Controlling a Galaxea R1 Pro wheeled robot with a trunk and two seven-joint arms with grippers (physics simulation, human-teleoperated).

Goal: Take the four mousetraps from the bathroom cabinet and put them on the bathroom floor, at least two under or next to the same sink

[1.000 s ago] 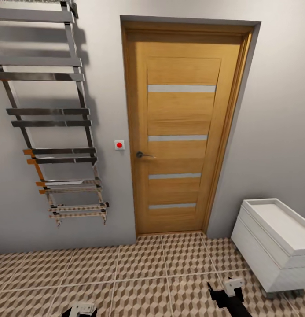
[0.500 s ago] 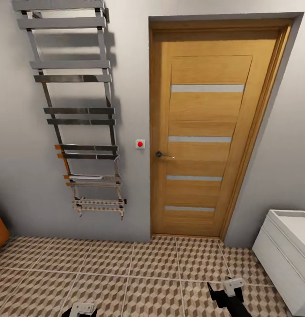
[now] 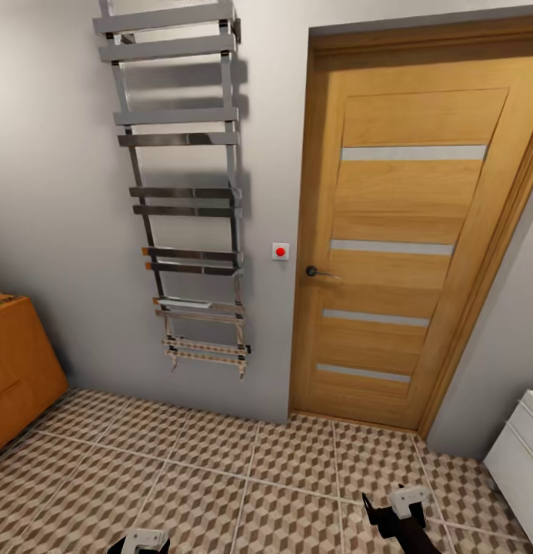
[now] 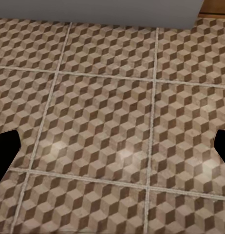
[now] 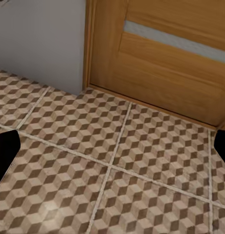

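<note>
Leftward the camera has swung, bringing the cabinet (image 3: 16, 369) into view at left (a dark flat shape, presumably a mousetrap, on top). Both grippers, left (image 4: 112, 151) and right (image 5: 112, 161), hang wide and empty over the floor (image 3: 243, 477), ready.

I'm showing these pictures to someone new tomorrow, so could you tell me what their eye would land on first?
Most likely the tall honey-coloured wooden door with pale horizontal strips, standing closed at the right of the head view. Next, the chrome ladder-style towel rail on the grey wall to its left, with a small red-button switch between them. Below, the bathroom floor with its busy cube pattern draws attention, and the orange-brown cabinet shows at the left edge.
</note>
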